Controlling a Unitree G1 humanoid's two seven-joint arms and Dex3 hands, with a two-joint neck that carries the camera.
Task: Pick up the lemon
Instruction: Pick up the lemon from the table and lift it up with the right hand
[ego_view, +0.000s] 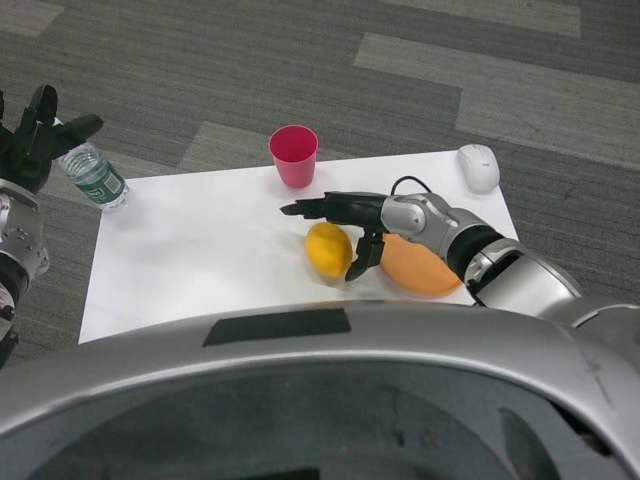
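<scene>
Head view: white tabletop (200, 260) carrying a lemon (327, 250) near its front edge, an orange (420, 268) plate just beside the lemon on the right, a pink cup (294, 155) upright at the far edge, a white computer mouse (478, 166) at the far right corner, and a clear water bottle (94, 176) standing at the far left corner. Right hand (350, 225) reaches over the lemon, fingers spread above it and thumb down at its right side, not closed on it. Left hand (35, 135) raised off the left edge by the bottle, fingers apart, holding nothing.
</scene>
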